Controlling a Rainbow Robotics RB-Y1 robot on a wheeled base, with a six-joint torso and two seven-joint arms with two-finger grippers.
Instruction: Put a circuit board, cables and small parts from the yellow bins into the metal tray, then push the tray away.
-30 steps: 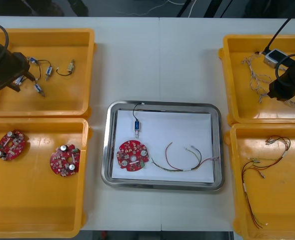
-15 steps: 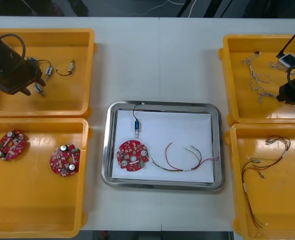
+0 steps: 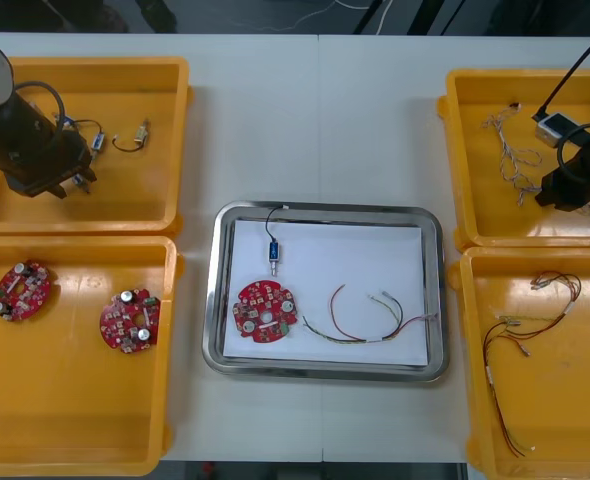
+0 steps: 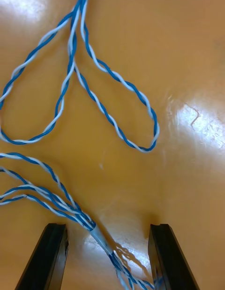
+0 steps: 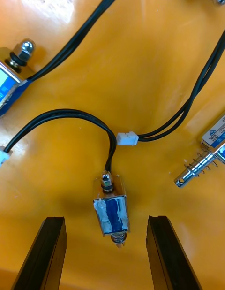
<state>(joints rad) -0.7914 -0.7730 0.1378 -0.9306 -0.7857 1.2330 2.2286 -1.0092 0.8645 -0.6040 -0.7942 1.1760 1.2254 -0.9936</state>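
My left gripper [image 3: 63, 184] hangs in the upper-left yellow bin [image 3: 165, 140]. Its fingers are spread wide around one small metal part [image 5: 111, 214] and grip nothing. The part's blue label is unreadable. My right gripper [image 3: 558, 195], equally open and empty, straddles the twisted blue and white cable [image 4: 101, 238] in the upper-right bin [image 3: 455, 150]. Four bins in all. Of three circuit boards, one [image 3: 265, 310] lies in the centre metal tray [image 3: 325, 368] with a cable and a small metal part.

- Bright, even light from above falls on the table [image 3: 315, 120]; shadows there are faint.
- The metal tray [image 3: 211, 300] has a mild sheen along its rim.
- White glare patches lie on the right far bin [image 4: 199, 123], beside the blue and white cable [image 4: 117, 130].
- Soft dark shadow surrounds a small metal part [image 5: 111, 210] in the left far bin [image 5: 154, 60].
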